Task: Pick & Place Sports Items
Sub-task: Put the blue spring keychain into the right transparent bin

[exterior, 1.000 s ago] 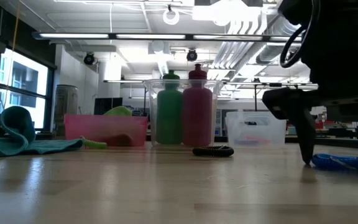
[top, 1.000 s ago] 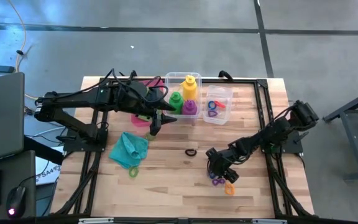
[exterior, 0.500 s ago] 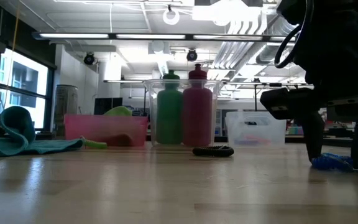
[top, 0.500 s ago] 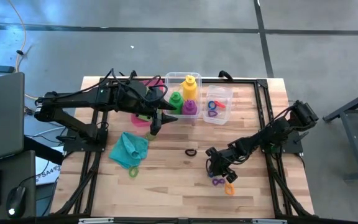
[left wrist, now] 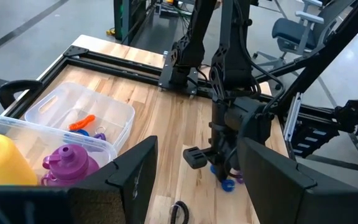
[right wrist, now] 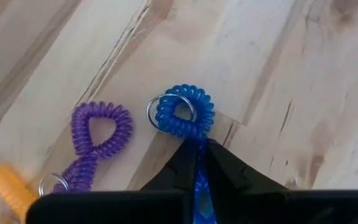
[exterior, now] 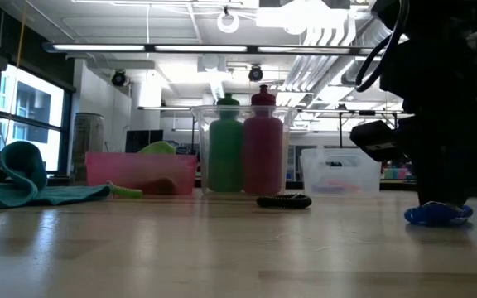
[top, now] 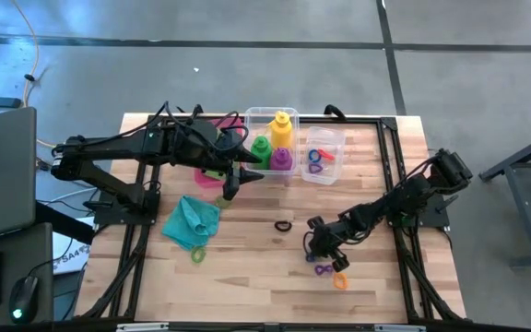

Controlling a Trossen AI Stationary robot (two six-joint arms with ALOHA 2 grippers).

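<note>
My right gripper stands low over the table's near right part, shut on a blue coiled ring. A purple ring and an orange ring lie flat on the wood beside it. A black ring lies nearer the middle. My left gripper hovers open by the pink bin, with nothing between its fingers. Green, purple and yellow bottles stand upright in a clear bin. A teal cloth lies on the left. My right gripper pinches the blue ring between its two fingertips, on the coil's part next to the loop. The fingers come from above, pointing down. The loop end sticks out past the fingertips, and the ring sits at the table top.
A small clear bin at the far right holds more rings. A lime green ring lies near the teal cloth. A dark frame borders the work area. Bare wood lies between the black ring and the near edge.
My right gripper has shut: its fingers first stood open beside the blue ring, then on either side of it, and now pinch it. The ring stays at table level. My left arm has kept still.
</note>
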